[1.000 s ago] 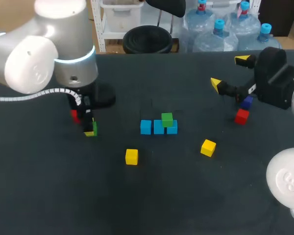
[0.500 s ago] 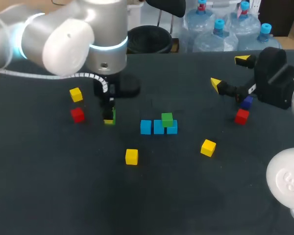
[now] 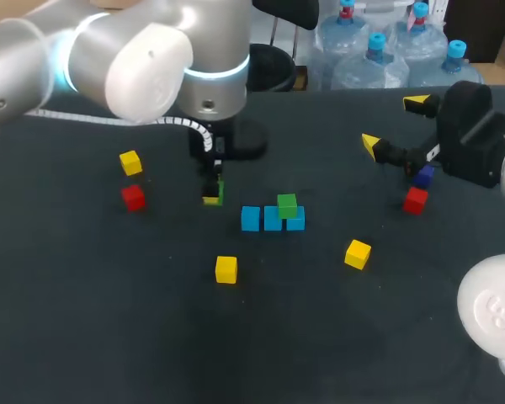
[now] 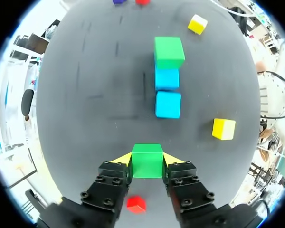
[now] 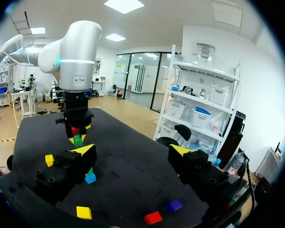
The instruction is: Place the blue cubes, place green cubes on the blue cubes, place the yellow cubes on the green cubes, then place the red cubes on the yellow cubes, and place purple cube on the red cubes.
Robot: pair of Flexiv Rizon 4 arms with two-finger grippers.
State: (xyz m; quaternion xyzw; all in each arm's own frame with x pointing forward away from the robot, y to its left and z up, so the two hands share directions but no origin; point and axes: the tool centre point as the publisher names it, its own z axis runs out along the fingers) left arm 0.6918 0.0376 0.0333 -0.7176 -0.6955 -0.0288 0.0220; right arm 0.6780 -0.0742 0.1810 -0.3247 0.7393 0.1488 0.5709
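Three blue cubes [image 3: 251, 219], two green [image 3: 287, 204], three yellow [image 3: 226, 269], two red [image 3: 134, 197], one purple [image 3: 422, 177].

Left arm [image 3: 151, 59] travelling right across table, left gripper [image 4: 147, 160] carrying held green cube [image 4: 147, 165] nearer blue cubes [image 3: 272, 219]; far-left yellow cube [image 3: 130, 162] and red cube [image 3: 133, 197] coming into sight.

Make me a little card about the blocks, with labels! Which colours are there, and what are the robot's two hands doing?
Left gripper: shut on the held green cube
Right gripper: open, empty, near the purple cube
Blue cubes: three in a row
Stacked green cube: on the end blue one
Yellow cubes: three, lying apart
Red cubes: two, one beside the purple cube
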